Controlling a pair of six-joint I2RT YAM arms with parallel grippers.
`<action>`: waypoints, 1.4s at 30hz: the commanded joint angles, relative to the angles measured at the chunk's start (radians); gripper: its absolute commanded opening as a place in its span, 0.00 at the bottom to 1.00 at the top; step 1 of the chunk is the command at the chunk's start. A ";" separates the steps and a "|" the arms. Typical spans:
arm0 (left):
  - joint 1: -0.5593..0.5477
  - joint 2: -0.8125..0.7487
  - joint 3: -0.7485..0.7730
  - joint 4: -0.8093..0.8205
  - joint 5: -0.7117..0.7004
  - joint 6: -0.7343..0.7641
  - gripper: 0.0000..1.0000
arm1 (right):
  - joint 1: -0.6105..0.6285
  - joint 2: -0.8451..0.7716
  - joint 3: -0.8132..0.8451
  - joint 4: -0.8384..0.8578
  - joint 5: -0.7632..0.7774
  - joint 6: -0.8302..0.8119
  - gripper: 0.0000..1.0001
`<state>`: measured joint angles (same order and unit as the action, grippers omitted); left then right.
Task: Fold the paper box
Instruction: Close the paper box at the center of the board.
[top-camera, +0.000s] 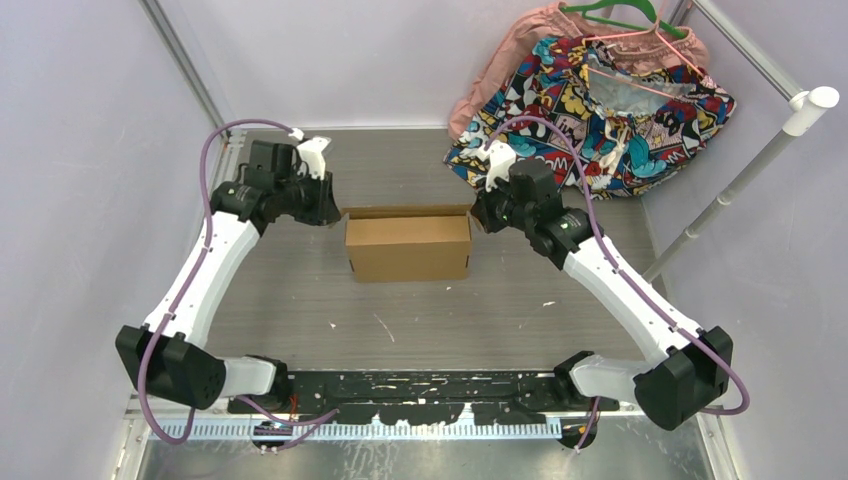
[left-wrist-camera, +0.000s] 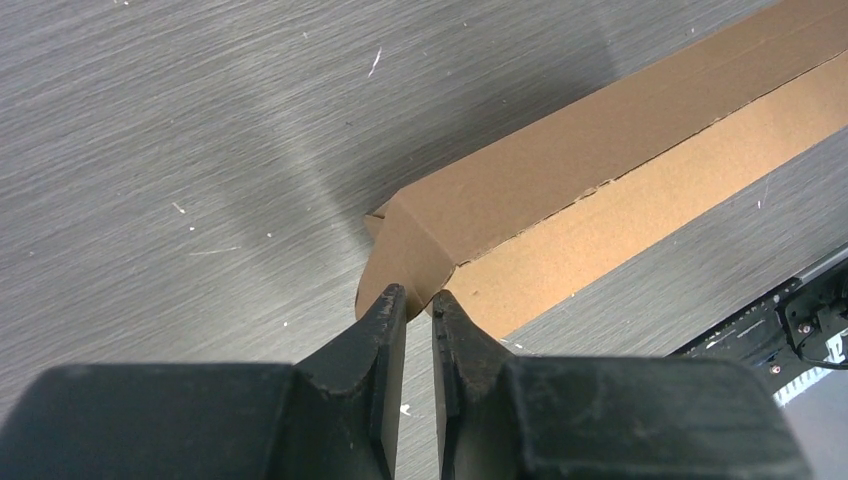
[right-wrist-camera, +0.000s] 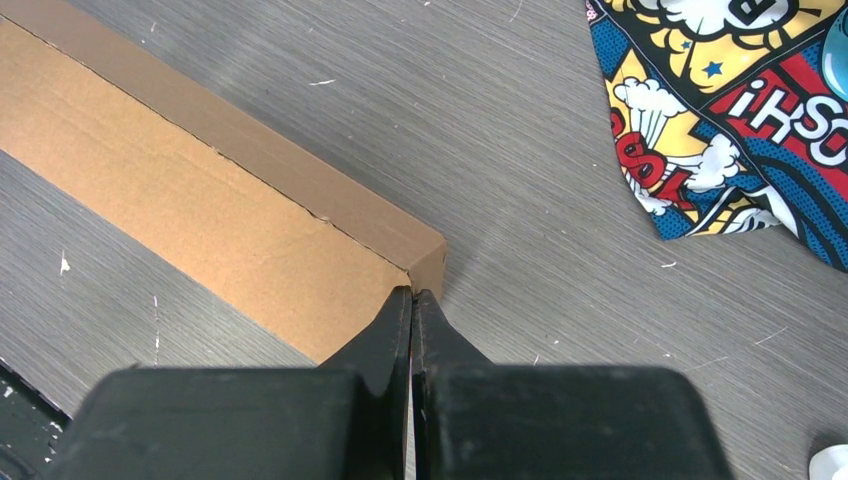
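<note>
The paper box (top-camera: 408, 247) is a shallow brown cardboard mailer held up above the middle of the table between my two grippers, folded into box shape. My left gripper (top-camera: 335, 215) is at its far left corner. In the left wrist view the gripper (left-wrist-camera: 420, 300) has its jaws a narrow gap apart. Its tips rest at the edge of a rounded side flap (left-wrist-camera: 400, 255) of the box (left-wrist-camera: 600, 170); I cannot tell whether they pinch it. My right gripper (top-camera: 478, 215) is at the far right corner. In the right wrist view it (right-wrist-camera: 412, 293) is shut, with its tips pinching the corner of the box (right-wrist-camera: 200, 200).
A colourful comic-print cloth (top-camera: 600, 100) with a pink garment and a green hanger (top-camera: 620, 15) lies at the back right, and its edge (right-wrist-camera: 730, 110) shows in the right wrist view. A white pole (top-camera: 760, 170) slants down the right side. A black rail (top-camera: 420, 385) runs along the near edge.
</note>
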<state>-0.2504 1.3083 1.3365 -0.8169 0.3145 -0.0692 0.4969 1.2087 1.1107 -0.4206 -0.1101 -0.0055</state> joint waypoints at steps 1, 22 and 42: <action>-0.004 0.007 0.039 0.038 0.001 0.010 0.17 | 0.007 0.008 0.055 0.023 -0.011 0.005 0.01; -0.005 0.056 0.129 -0.032 -0.050 -0.012 0.11 | 0.008 0.030 0.099 -0.013 -0.016 0.005 0.01; -0.006 0.116 0.187 -0.076 -0.020 -0.052 0.11 | 0.008 0.110 0.215 -0.122 -0.010 0.056 0.01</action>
<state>-0.2535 1.4132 1.4788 -0.8967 0.2729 -0.1020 0.4984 1.2999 1.2533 -0.5373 -0.1165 0.0223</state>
